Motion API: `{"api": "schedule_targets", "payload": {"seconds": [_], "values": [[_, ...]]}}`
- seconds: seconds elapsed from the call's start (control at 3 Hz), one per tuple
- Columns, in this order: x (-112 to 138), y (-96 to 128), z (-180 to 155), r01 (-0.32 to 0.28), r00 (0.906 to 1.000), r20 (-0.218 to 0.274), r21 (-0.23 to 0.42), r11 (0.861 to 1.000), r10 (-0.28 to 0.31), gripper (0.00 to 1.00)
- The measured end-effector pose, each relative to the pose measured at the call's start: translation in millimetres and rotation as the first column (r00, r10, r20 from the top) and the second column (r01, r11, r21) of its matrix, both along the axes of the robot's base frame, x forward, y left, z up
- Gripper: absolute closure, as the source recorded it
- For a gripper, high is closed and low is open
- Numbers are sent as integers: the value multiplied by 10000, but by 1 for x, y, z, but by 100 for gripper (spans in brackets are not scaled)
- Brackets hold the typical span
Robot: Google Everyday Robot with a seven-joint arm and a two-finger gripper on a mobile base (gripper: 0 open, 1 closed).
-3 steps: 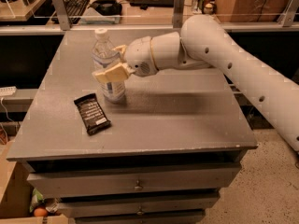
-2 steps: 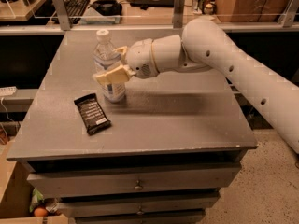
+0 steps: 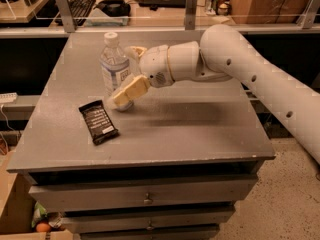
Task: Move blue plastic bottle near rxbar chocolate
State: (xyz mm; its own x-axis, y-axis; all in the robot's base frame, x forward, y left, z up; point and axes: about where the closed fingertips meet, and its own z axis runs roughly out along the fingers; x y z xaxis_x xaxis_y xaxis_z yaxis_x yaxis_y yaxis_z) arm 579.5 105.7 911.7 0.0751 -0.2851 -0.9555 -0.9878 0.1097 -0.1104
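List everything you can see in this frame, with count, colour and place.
blue plastic bottle: one, clear with white cap and pale label, upright at the table's back left
rxbar chocolate: one, black wrapper, flat on the table, front left of the bottle
table: one, grey top, centre of view
drawers: at least two, grey, below the tabletop
keyboard: one, black, on the desk behind, top left
cardboard box: one, brown, on the floor, bottom left
arm: one, white, reaching in from the right
gripper: one, cream, at the bottle's right side
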Motion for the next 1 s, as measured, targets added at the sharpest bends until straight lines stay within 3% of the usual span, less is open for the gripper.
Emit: {"api": "schedule_targets", "payload": {"seconds": [0.33,0.67,1.0], "values": [[4,-21,18,244,9996,155,-71,9997,-242,0],[16,-104,86,1630,9806,1134,-205,9864,-1597,0],[19,-172,156,2849,9332,2303,-66,9585,-2758,0]]}}
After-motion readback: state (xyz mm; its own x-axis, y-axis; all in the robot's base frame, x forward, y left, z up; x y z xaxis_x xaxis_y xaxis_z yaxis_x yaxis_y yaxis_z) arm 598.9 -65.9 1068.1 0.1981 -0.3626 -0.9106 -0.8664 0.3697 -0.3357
